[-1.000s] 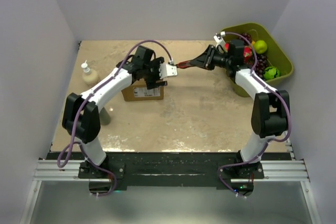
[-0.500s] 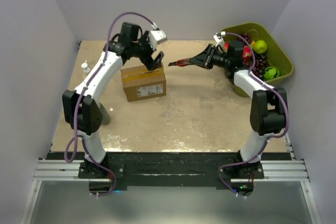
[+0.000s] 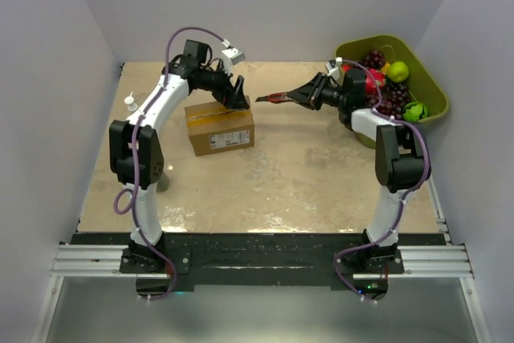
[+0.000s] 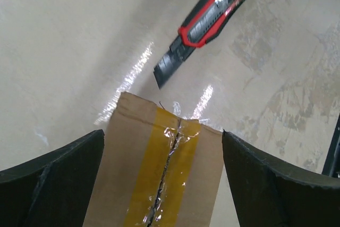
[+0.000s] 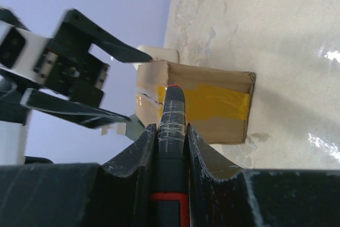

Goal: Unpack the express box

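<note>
While the left gripper (image 3: 238,96) gapes wide over the express box (image 3: 221,128), the right gripper (image 3: 310,94) clamps a utility knife (image 3: 277,98), upper centre.

brown taped express box (image 3: 220,127) lies closed on the table's left half

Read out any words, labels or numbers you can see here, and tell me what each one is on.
White label on the side of the express box: printed lines, too small to read.
Utility knife: no writing that can be made out.
Nothing else in these views shows any text.
</note>
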Tool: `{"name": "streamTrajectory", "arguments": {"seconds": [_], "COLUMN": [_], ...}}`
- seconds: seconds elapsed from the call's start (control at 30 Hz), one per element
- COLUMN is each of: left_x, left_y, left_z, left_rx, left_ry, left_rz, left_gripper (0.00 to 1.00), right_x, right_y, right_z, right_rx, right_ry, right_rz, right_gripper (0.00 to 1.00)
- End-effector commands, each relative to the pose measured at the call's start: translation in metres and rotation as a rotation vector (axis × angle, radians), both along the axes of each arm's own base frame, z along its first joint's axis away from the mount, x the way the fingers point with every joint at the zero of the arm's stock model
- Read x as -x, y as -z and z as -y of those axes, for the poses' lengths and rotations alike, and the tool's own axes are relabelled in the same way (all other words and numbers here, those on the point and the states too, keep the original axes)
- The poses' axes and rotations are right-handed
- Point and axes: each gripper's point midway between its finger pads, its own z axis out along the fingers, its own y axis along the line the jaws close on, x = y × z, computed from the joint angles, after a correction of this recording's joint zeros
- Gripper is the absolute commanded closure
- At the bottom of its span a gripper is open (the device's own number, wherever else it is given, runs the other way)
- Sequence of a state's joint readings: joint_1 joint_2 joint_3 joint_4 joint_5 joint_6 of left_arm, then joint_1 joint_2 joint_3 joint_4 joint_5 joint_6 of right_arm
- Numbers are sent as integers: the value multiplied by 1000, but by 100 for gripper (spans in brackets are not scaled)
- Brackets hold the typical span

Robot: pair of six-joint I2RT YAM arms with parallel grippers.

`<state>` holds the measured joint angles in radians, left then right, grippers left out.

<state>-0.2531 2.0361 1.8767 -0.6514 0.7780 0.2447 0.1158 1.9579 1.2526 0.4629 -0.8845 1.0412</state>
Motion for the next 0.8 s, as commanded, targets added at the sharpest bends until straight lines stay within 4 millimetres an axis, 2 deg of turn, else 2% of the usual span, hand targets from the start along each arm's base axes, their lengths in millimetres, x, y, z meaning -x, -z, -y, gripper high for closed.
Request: {"name": "streamTrajectory", "arguments": {"seconds": [0.0,0.27,0.77], "left_x": [9,12,7], "left_y": [5,24,27], "left_z": [-4,-4,-7], "left_rx": [44,60,54], "left_ry": [-9,7,-19], "left_rz": [-63,-137,-133], "left_gripper": [7,12,15], "right_x": [0,3,0], "right_y": [-32,-22,-11], "right_z": [-1,-2,-10], "right_rx": [-73,-77,-81], "right_ry": [0,4,-11], "right_rz": [66,33,5], "right_gripper": [100,100,100]}}
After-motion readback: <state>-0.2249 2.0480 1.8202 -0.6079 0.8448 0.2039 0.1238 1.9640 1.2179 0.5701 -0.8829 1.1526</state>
